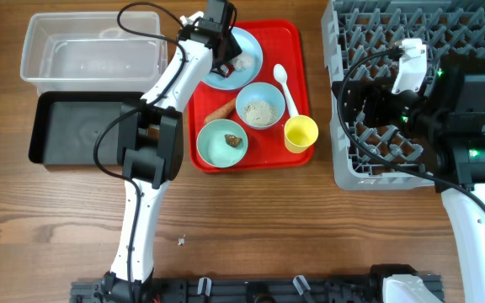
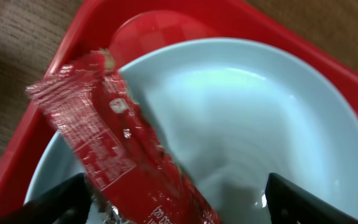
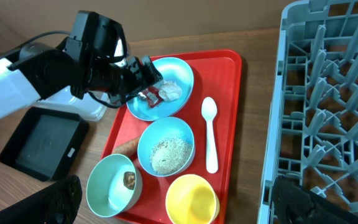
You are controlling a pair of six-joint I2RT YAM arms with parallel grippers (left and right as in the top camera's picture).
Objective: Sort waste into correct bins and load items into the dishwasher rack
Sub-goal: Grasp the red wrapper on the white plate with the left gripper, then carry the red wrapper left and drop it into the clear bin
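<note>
where the left gripper [image 2: 178, 183] hangs over the pale-blue plate [image 2: 247, 112] at the back of the red serving tray [image 1: 289, 42], its jaws stand apart with the crumpled red-and-white wrapper [image 2: 114, 143] between them; the wrapper lies against the jaw on the left of the wrist view and clear of the other, so nothing is clamped. a pale clump [image 1: 242, 62] sits on the same plate just beside the wrapper. nearer the front of the tray, a bowl [image 1: 244, 97] holds the loose rice-like crumbs [image 1: 261, 109], and the teal bowl [image 1: 213, 147] beside it holds the small brown lump [image 1: 235, 140]. the orange carrot piece [image 1: 220, 110] lies on the tray between the plate and the teal bowl. the white spoon [image 1: 284, 84] lies along the tray's right side, with the yellow cup [image 1: 301, 133] upright at the front right corner. the clear tub [image 1: 36, 59] and the black tray [image 1: 74, 130] stand side by side on the counter [image 1: 268, 227], left of the red tray. the grey dishwasher rack [image 1: 369, 34] stands to the right, and above it the right gripper [image 3: 173, 183] holds its jaws wide apart on nothing.
</note>
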